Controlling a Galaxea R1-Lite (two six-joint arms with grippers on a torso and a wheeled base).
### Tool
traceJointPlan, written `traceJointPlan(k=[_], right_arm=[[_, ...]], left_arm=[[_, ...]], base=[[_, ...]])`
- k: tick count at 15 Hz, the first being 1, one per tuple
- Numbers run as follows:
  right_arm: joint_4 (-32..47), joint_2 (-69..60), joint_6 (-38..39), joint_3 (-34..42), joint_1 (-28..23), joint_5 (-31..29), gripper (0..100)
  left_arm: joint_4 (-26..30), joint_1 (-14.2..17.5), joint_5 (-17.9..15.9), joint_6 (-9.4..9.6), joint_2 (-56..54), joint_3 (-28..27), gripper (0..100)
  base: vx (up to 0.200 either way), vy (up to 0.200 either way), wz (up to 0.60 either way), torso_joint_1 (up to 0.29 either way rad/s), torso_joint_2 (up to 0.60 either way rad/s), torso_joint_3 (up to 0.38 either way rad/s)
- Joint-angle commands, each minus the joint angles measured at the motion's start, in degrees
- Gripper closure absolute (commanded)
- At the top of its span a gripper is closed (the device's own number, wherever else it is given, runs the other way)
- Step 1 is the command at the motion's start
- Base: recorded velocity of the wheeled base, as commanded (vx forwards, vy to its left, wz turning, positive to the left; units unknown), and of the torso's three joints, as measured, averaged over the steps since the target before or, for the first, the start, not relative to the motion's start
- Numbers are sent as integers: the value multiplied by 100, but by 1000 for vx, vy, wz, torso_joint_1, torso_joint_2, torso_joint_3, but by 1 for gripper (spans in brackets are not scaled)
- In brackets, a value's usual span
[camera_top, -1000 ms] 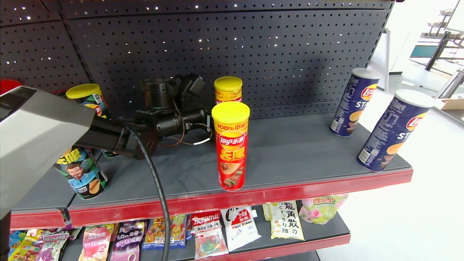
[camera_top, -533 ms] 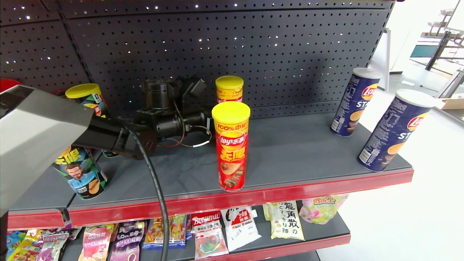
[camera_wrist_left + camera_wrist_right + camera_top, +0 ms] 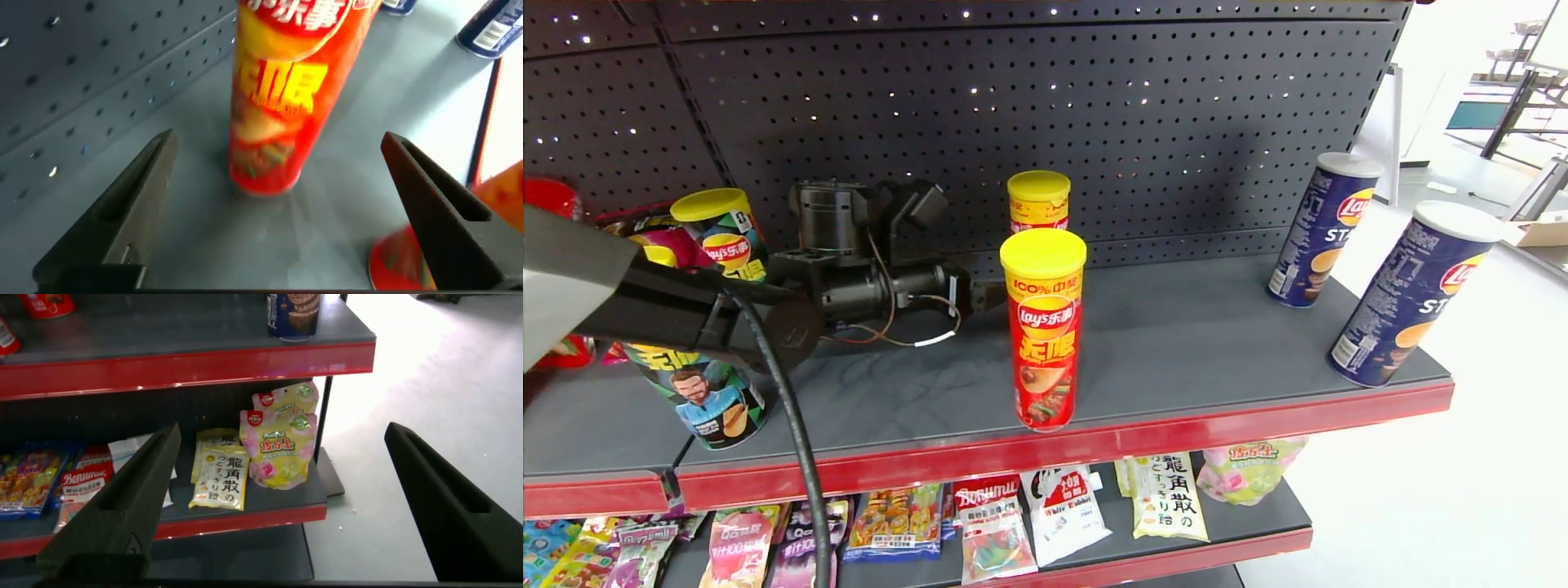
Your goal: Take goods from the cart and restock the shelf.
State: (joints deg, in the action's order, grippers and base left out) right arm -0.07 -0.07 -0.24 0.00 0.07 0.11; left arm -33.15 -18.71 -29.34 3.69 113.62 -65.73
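Right now my left gripper (image 3: 278, 137) is spread wide and empty, low over the top shelf (image 3: 1176, 351) and close to the pegboard (image 3: 1094, 106). The rear can (image 3: 282, 90), red with a yellow lid, stands upright just ahead of it, in line with the gap between my fingers (image 3: 122, 212) but touching neither. From the head view, the front can (image 3: 1043, 327) of the same kind stands near the shelf's red lip. My left arm comes in from the left behind it. A blue can (image 3: 1321, 229) stands farther right, and a second blue can (image 3: 1413, 294) is at the shelf's right end by the lip. My right gripper (image 3: 282, 429) is also wide apart and holds nothing. It hangs before the lower shelf (image 3: 245, 525), where snack bags (image 3: 278, 449) lie.
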Motion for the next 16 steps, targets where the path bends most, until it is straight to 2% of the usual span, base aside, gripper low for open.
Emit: traceJointPlan(k=[1,5,7,9,10,11,12,13,15,16], right_arm=[[-1,7,-2,0,1,-2,0],[-1,7,-2,0,1,7,0],[-1,7,-2,0,1,-2,0],[-1,7,-2,0,1,7,0],[-1,7,-2,0,1,-2,0],[-1,7,-2,0,1,-2,0],[-1,7,-2,0,1,-2,0],[-1,7,-2,0,1,-2,0],[-1,7,-2,0,1,-2,0],[-1,7,-2,0,1,7,0]], left_arm=[[247,166,-1,9,-894,614,0],[643,166,-1,246,-1957,1572,0],[1179,157,-10,386,-2784,2056,0],[2067,166,-1,580,-3750,2319,0],[2357,175,-1,597,-4067,2390,0],[3192,157,-19,589,-4849,2434,0],[3605,166,-10,606,-5200,2416,0],[4404,263,25,606,-6035,2416,0],[4897,597,51,615,-6835,2557,0],[4976,948,350,580,-7820,3022,0]], base=[[0,0,0,0,0,0],[0,0,0,0,0,0],[0,0,0,0,0,0],[0,0,0,0,0,0],[0,0,0,0,0,0],[0,0,0,0,0,0],[0,0,0,0,0,0],[0,0,0,0,0,0],[0,0,0,0,0,0],[0,0,0,0,0,0]])
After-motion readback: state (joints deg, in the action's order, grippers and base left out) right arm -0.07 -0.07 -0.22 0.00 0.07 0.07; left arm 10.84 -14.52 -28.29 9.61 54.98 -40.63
